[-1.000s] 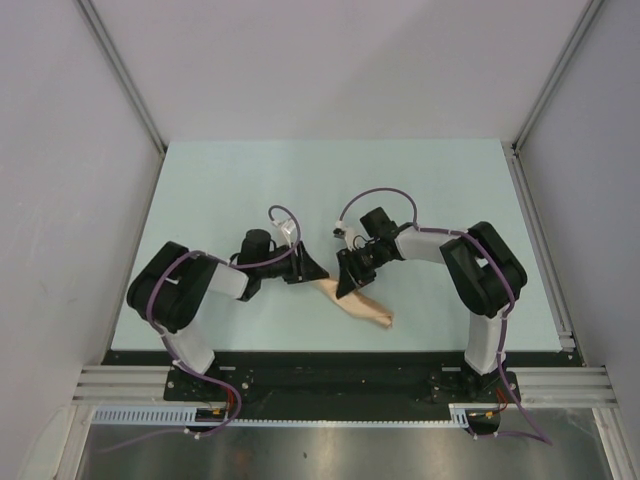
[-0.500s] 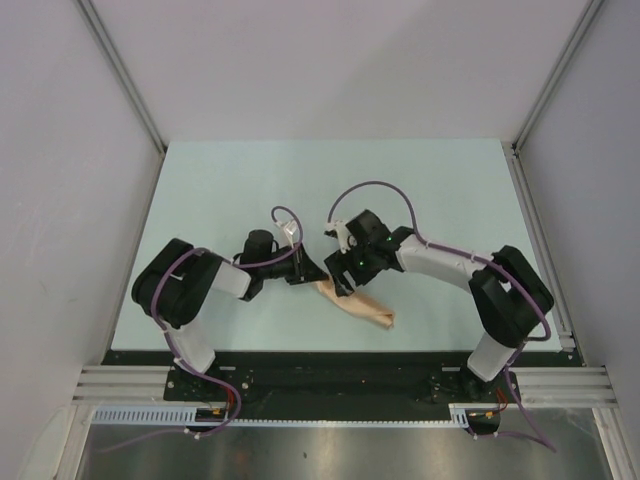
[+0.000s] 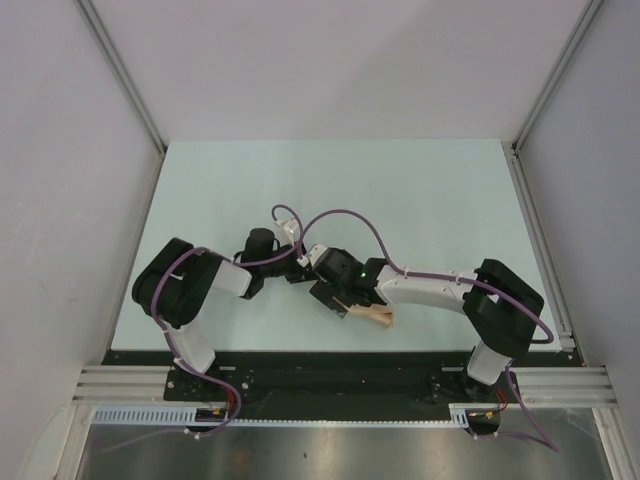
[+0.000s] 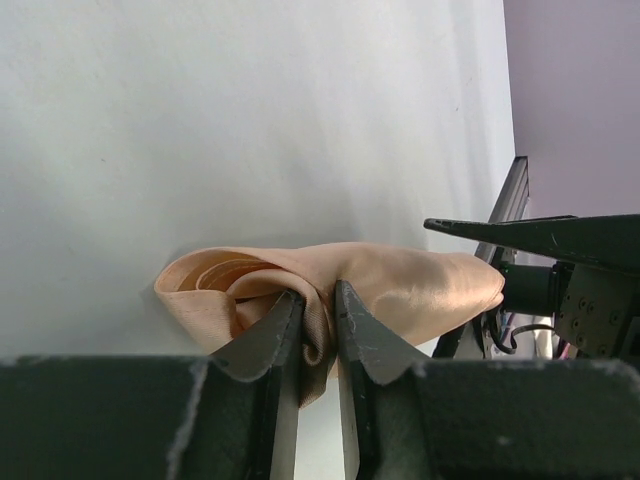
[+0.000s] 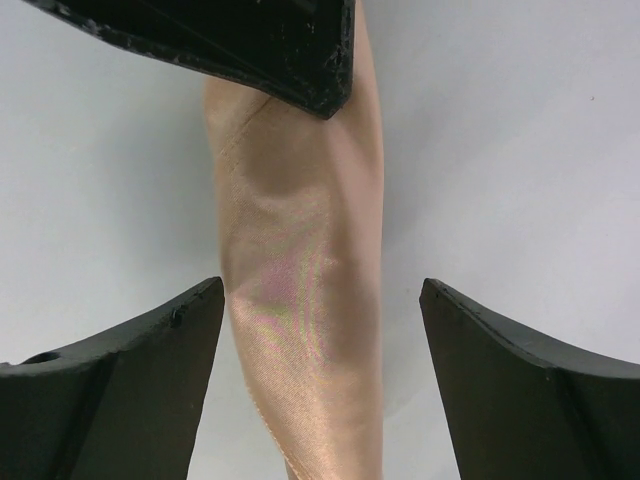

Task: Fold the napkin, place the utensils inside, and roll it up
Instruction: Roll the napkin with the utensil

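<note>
The peach-orange napkin [image 4: 410, 285] lies as a rolled bundle on the table. My left gripper [image 4: 318, 322] is shut on a fold at the roll's near end. In the top view the left gripper [image 3: 303, 272] meets the right gripper [image 3: 337, 300] above the roll, and only the napkin's right end [image 3: 379, 318] shows. My right gripper [image 5: 320, 300] is open, its two fingers straddling the napkin [image 5: 300, 290] without touching it. The left gripper's dark finger [image 5: 250, 50] shows at the top of the right wrist view.
The pale green table [image 3: 420, 200] stretches behind the arms. Its near edge with the black rail [image 3: 330, 357] lies just below the roll. Grey walls [image 3: 60, 200] close in both sides. Purple cables [image 3: 345, 215] loop above the wrists.
My right gripper has swung left and toward the near edge, coming over the rolled napkin and covering most of it in the top view. The left gripper has hardly moved.
</note>
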Robot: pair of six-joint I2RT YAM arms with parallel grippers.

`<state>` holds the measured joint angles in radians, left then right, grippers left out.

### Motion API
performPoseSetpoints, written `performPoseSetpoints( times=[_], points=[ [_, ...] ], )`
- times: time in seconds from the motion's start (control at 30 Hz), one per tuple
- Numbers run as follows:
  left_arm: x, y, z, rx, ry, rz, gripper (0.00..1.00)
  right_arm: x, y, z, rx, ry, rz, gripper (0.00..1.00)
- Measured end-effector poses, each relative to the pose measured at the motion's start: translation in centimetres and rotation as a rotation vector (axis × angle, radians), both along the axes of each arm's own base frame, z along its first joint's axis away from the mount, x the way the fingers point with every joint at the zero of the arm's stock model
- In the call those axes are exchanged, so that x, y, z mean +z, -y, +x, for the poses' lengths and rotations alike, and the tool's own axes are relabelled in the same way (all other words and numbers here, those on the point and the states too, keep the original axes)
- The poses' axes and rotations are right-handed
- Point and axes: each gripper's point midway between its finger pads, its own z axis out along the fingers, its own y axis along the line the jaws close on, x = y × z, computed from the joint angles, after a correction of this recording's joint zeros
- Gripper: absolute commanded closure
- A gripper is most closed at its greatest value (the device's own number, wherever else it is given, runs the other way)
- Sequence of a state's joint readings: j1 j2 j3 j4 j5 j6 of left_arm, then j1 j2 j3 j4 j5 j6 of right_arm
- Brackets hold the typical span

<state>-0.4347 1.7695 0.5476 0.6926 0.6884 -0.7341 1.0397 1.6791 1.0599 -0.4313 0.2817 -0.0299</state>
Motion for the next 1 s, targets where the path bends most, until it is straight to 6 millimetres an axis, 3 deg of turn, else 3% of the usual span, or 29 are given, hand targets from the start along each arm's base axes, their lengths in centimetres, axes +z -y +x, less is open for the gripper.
performPoseSetpoints(
  times=[0.23, 0.43, 0.63, 0.7, 0.8, 1.0],
  points=[
    [0.0, 0.0, 0.1, 0.001, 0.002, 0.0, 0.77, -0.9, 0.4, -0.7, 0.024, 0.015, -0.054, 0.16],
    [0.0, 0.0, 0.1, 0.003, 0.001, 0.002, 0.7, -2.0, 0.8, -1.0, 0.029, -0.005, -0.081, 0.27],
    [0.1, -0.2, 0.3, 0.007, 0.006, 0.007, 0.39, -2.4, 1.3, -0.5, -0.002, -0.02, -0.081, 0.43],
    [0.4, -0.4, 0.5, 0.013, 0.012, 0.004, 0.36, -2.5, 1.6, -0.4, -0.015, -0.025, -0.08, 0.45],
    [1.3, -1.1, 1.3, 0.041, 0.033, -0.005, 0.32, -2.6, 1.8, -0.3, -0.024, -0.034, -0.077, 0.41],
    [2.9, -3.9, 2.9, 0.146, 0.074, 0.0, 0.27, -2.5, 1.6, -0.3, -0.022, -0.046, -0.056, 0.17]
  ],
)
